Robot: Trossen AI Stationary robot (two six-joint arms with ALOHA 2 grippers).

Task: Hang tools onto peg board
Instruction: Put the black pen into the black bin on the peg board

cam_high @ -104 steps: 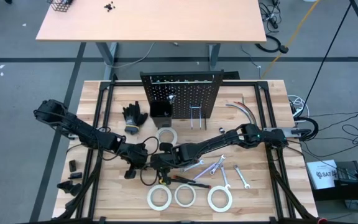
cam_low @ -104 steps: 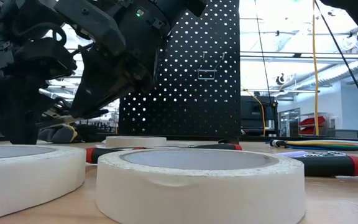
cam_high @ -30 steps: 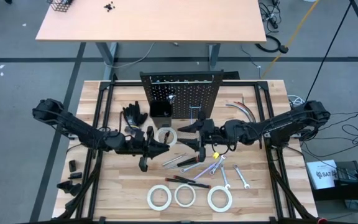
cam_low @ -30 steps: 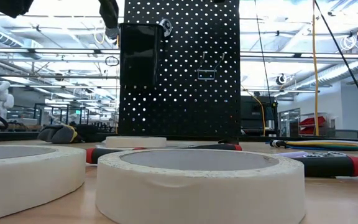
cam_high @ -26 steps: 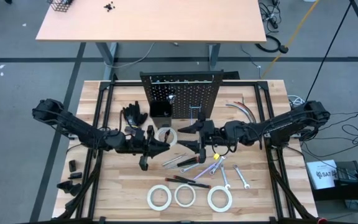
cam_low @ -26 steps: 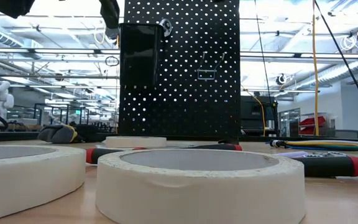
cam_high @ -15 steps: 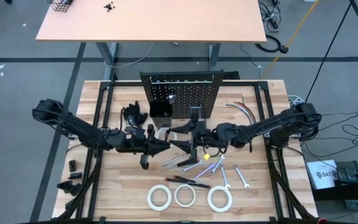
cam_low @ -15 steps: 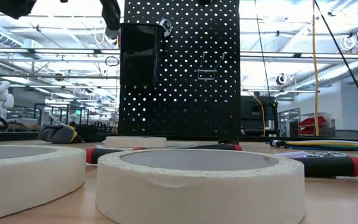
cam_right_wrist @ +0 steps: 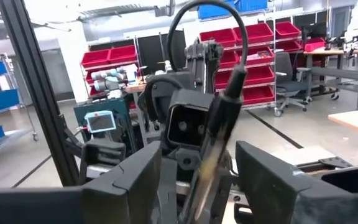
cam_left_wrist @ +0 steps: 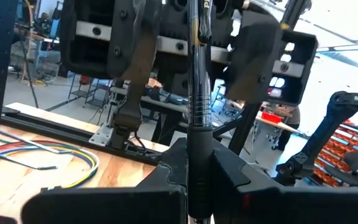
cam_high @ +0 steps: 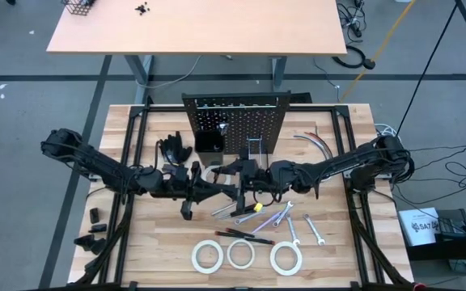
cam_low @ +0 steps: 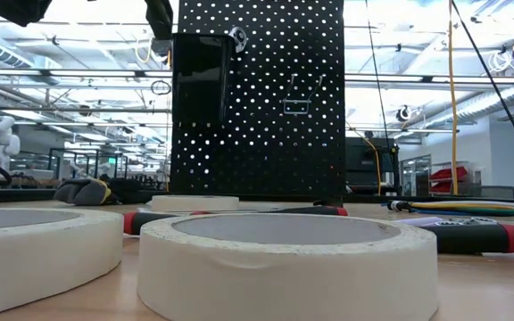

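Observation:
My left gripper [cam_high: 216,187] [cam_left_wrist: 197,163] is over the table's middle, shut on a slim tool with a black grip that stands upright. My right gripper [cam_high: 232,184] [cam_right_wrist: 197,158] faces it from the right, open. Its fingers [cam_left_wrist: 135,59] stand on either side of the tool without touching it. The peg board [cam_high: 237,121] [cam_low: 257,98] stands upright behind them with a black bin [cam_high: 209,143] on it. Wrenches [cam_high: 291,226], screwdrivers [cam_high: 245,236] and tape rolls [cam_high: 240,253] lie flat on the table nearer the front. My left gripper pinches the tool's handle [cam_left_wrist: 196,134] between its two fingers, just under the knurled band. The fingers come in level from the table's left and lie across the handle. The tool stands upright above the fingers, clear of the table.
Black gloves [cam_high: 173,148] lie left of the peg board. Curved hoses [cam_high: 314,142] lie to its right. Another tape roll [cam_high: 210,171] lies under the two grippers. A black frame rail [cam_high: 128,162] runs along each side of the table.
My right gripper has risen beside my left gripper, and its open fingers now stand around the tool. My left gripper has lifted the tool.

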